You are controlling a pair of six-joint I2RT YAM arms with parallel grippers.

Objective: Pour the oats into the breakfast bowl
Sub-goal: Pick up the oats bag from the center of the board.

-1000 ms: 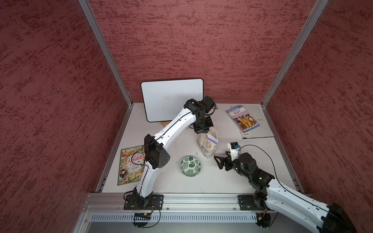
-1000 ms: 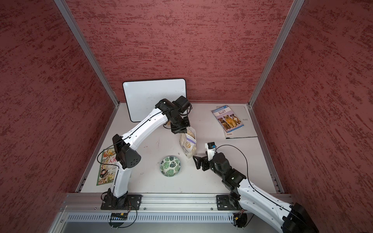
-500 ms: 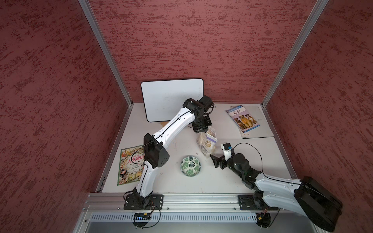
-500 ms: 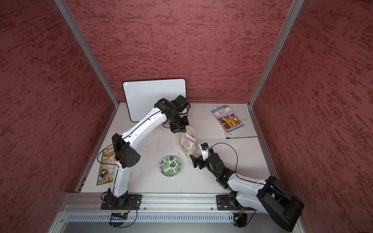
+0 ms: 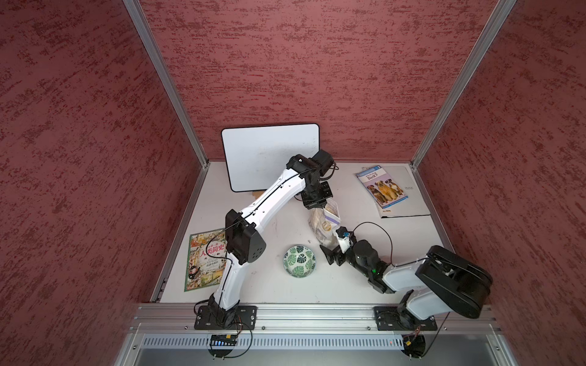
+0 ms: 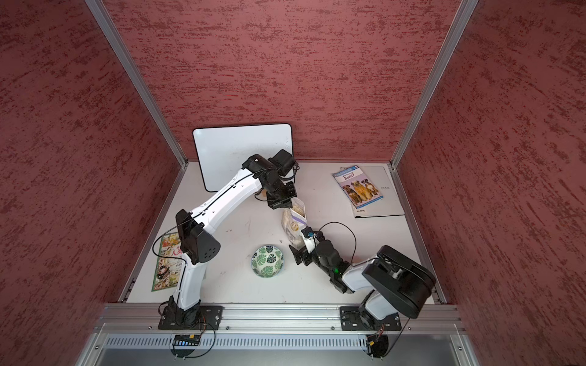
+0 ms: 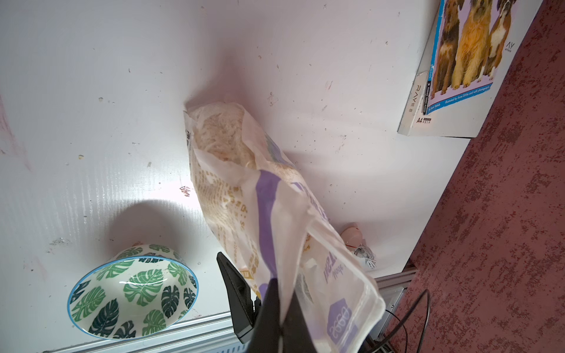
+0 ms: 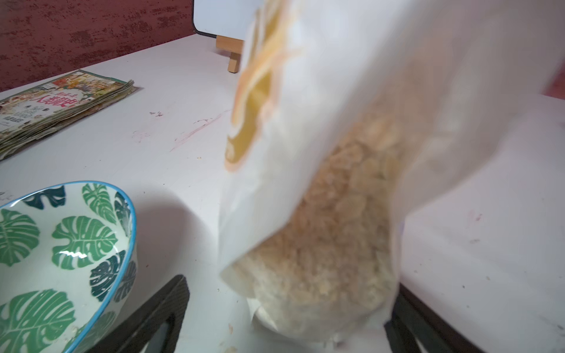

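On the scuffed white table [image 5: 269, 294] within red walls [image 5: 301, 63], left pincer [image 5: 319, 207] clamps the oats bag [image 5: 323, 226], right pincer [image 5: 332, 249] gapes.

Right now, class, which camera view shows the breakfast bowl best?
The left wrist view: the breakfast bowl appears whole and large. Both top views show it whole but small; the right wrist view crops it.

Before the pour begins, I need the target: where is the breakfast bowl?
In both top views the breakfast bowl stands just to the left-arm side of the open right gripper, nearer the front than the oats bag.
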